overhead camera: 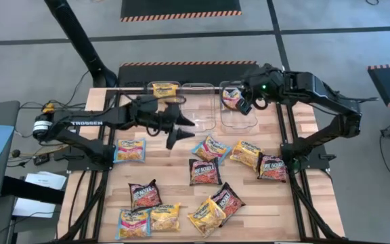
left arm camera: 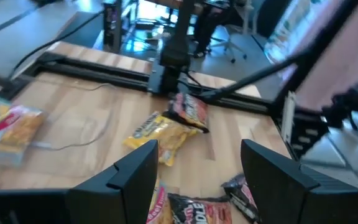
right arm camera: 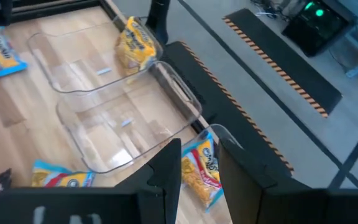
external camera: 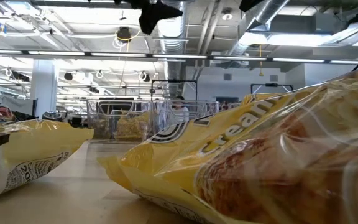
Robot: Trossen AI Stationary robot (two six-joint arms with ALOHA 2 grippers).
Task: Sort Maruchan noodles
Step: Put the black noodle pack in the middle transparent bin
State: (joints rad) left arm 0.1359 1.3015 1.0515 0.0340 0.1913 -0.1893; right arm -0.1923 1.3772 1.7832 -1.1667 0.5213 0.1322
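Observation:
Several Maruchan noodle packets, yellow, maroon and light blue, lie flat on the wooden table [overhead camera: 181,183]. One yellow packet [overhead camera: 164,89] lies in the left clear bin [overhead camera: 156,95] at the far edge. My right gripper [overhead camera: 241,100] is part open above a light blue and orange packet [right arm camera: 201,167] in the right clear bin [overhead camera: 239,118]. My left gripper [overhead camera: 180,131] hovers open above the table near the middle bin [overhead camera: 198,105]. Nothing is between its fingers [left arm camera: 135,180]. My right gripper holds nothing between its two fingers. The fingers slant downward from the table's right side. The packet lies well below the fingertips, in the right bin.
The middle clear bin holds nothing. Loose packets cover the table's middle and near part: a blue one [overhead camera: 129,150] at the left, maroon ones [overhead camera: 205,171] [overhead camera: 271,167], and yellow ones [overhead camera: 246,154] [overhead camera: 205,215]. Black frame rails [overhead camera: 286,135] run along both table sides.

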